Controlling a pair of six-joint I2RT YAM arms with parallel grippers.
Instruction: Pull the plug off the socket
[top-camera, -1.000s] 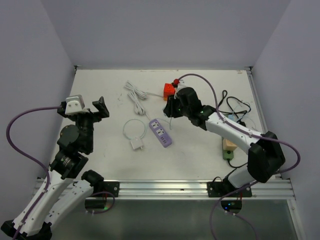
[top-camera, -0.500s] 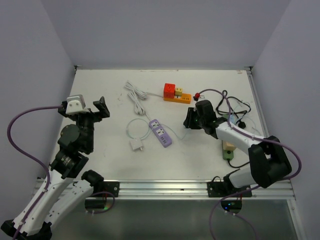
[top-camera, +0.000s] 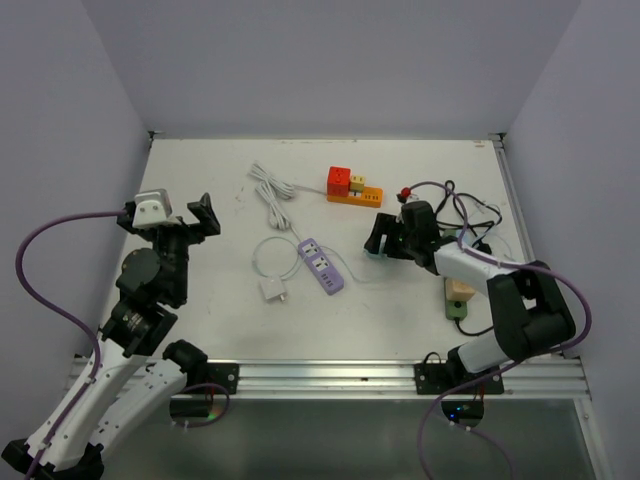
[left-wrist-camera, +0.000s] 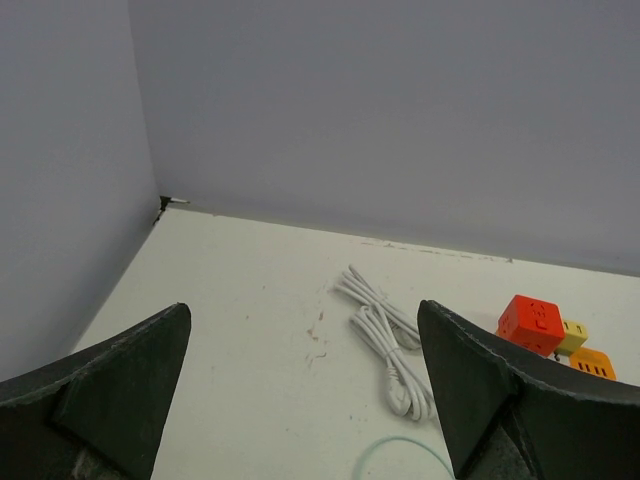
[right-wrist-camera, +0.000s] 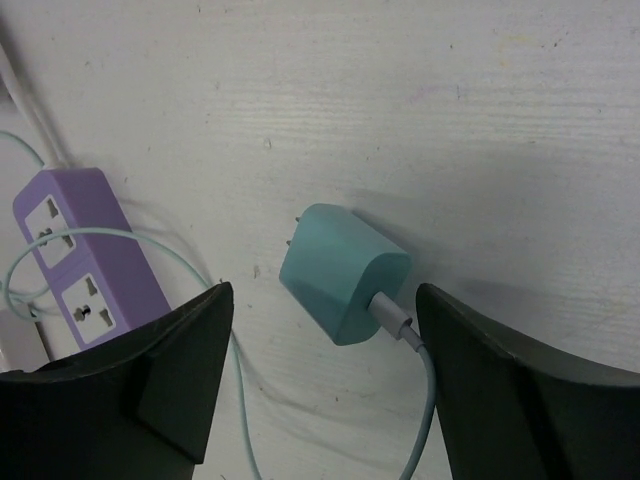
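Observation:
The teal plug (right-wrist-camera: 340, 285) lies loose on the table with its prongs pointing away, its pale cable (right-wrist-camera: 425, 400) trailing back. My right gripper (right-wrist-camera: 323, 290) is open, one finger on each side of the plug and neither touching it. In the top view the right gripper (top-camera: 386, 240) hovers right of the purple power strip (top-camera: 321, 266). The orange socket strip with its red cube (top-camera: 352, 188) sits at the back, a small yellow plug in it next to the cube. My left gripper (top-camera: 178, 215) is raised at the left, open and empty.
A coiled white cable (top-camera: 272, 190) lies left of the orange strip. A white adapter (top-camera: 273, 289) on a thin looped cord sits beside the purple strip (right-wrist-camera: 80, 250). Black cables (top-camera: 470, 215) and a wood-and-green block (top-camera: 458, 297) lie at the right edge.
My right gripper drew back from the orange socket strip toward the right, carrying the teal plug, then opened and left it lying on the table. The left arm stayed still.

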